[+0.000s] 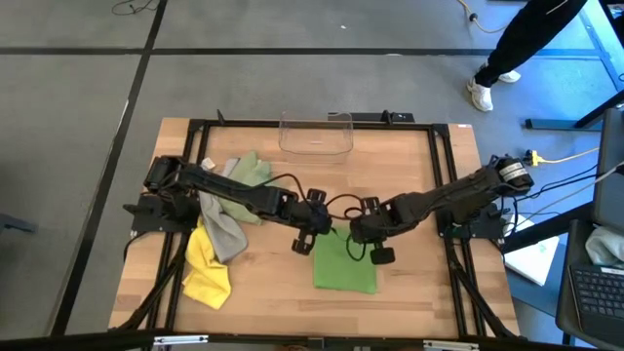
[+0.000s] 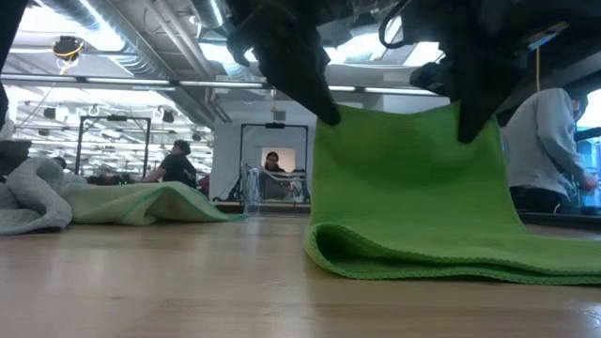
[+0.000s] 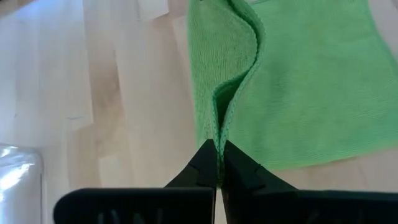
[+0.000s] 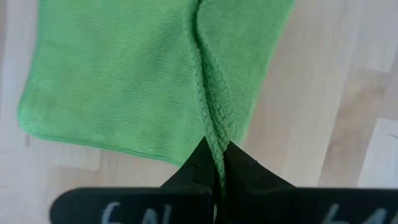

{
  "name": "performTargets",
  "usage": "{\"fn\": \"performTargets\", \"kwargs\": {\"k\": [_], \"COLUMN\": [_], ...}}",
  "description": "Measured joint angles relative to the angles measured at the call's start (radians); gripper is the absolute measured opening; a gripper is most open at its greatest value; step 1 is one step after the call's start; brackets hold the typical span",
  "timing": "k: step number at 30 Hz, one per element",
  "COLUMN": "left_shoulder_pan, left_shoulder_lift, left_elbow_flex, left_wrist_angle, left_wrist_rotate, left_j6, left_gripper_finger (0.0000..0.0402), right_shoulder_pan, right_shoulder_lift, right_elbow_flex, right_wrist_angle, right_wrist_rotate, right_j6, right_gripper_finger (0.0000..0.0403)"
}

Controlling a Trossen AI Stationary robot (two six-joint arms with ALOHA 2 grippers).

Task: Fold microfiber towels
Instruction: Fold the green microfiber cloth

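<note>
Light wooden tabletop: bare wood ahead of and to the right of the work area, plenty of room there. Left side is crowded by a heap: crumpled grey microfiber towel, pale sage green towel, yellow towel nearest the front edge. Clear plastic bin sits at the far edge, centre, well apart from the arms.

Bright green microfiber towel is front-centre, doubled over; folded edge lies on the wood, upper edge lifted off it.

Left gripper is clamped on one upper corner of the bright green towel, hem pinched between its fingers. Right gripper is clamped on the other corner, just beside it.
</note>
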Motion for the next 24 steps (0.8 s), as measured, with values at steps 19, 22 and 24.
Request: {"fn": "performTargets", "kwargs": {"k": [19,22,24], "left_shoulder_pan": [-0.106,-0.126,-0.136], "left_shoulder_lift": [0.014,0.032,0.048], "left_elbow_flex": [-0.001,-0.001,-0.001], "left_wrist_angle": [0.017,0.034,0.057], "left_wrist_rotate": [0.038,0.036,0.033], "left_j6": [-0.141,-0.147,-0.153], "left_gripper_finger": [0.0,0.0,0.0], "right_shoulder_pan": [0.137,0.168,0.185], "right_shoulder_lift": [0.001,0.002,0.004], "right_elbow_flex": [0.0,0.0,-0.005], "right_wrist_angle": [0.106,0.116,0.124], "right_wrist_rotate": [-0.007,-0.007,0.002], "right_j6": [0.158,0.205,0.231], "right_gripper_finger": [0.0016,0.0009,0.0008]}}
